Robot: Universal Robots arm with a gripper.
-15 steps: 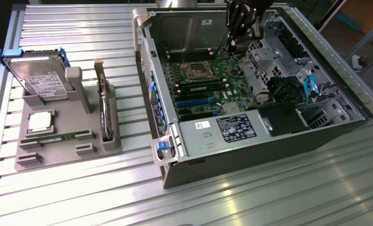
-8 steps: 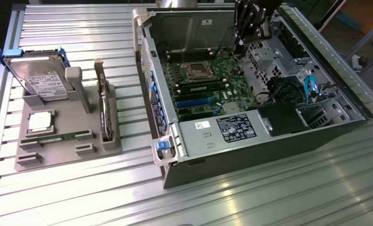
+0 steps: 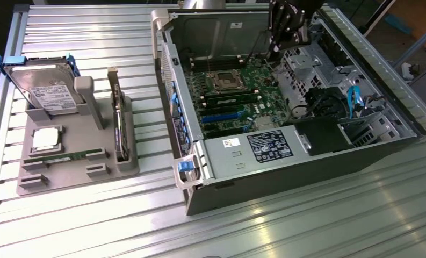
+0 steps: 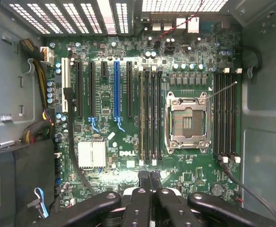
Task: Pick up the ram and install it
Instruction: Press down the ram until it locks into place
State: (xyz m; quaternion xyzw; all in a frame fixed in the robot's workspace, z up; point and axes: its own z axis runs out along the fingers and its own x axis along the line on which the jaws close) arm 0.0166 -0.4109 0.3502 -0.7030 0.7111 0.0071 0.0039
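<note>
One ram (image 3: 58,157), a thin green stick, lies flat in the grey tray (image 3: 26,185) at the exterior view's left. Another ram (image 3: 231,100) stands seated in a slot on the motherboard (image 3: 252,80) inside the open computer case (image 3: 284,177). From the wrist it shows edge-on as a ram (image 4: 141,118) beside three empty black slots (image 4: 153,118). My gripper (image 3: 279,49) hangs over the back part of the case, above the board. Its fingers (image 4: 145,189) are pressed together, so the gripper (image 4: 150,178) is shut with nothing visible between them.
The tray also carries a hard drive (image 3: 44,88), a square silver processor (image 3: 47,138) and an upright dark card (image 3: 116,121). On the board are the empty processor socket (image 4: 187,122), more memory slots (image 4: 225,113), a blue slot (image 4: 117,90) and cables (image 4: 38,127).
</note>
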